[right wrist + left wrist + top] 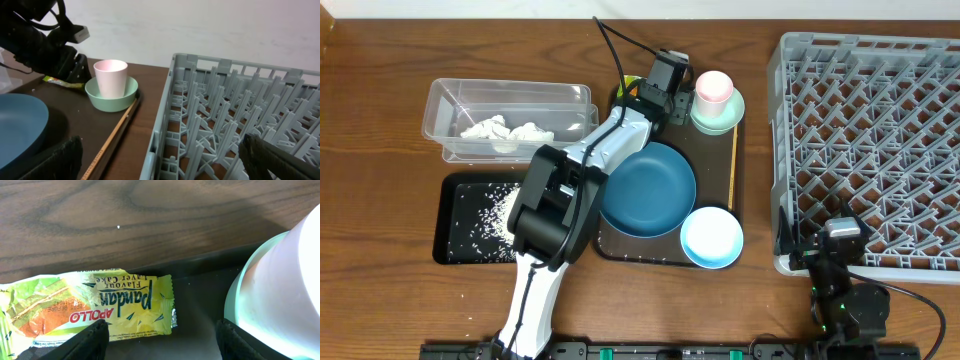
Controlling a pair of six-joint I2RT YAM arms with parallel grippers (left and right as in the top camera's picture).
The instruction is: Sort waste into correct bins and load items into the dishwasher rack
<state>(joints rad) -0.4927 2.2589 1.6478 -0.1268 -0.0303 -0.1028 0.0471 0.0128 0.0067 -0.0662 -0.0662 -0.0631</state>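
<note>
My left gripper is open at the far end of the dark brown tray, its fingers just short of the green-and-yellow wrapper, which lies flat at the tray's back left corner. The pink cup stands in the mint green dish, right of the gripper. The large dark blue bowl, small light blue bowl and thin wooden stick lie on the tray. My right gripper is open over the grey rack's near left corner.
The clear tub at the left holds white tissue wads. The shallow black tray in front of it holds loose rice grains. The left arm stretches across the dark blue bowl's left side.
</note>
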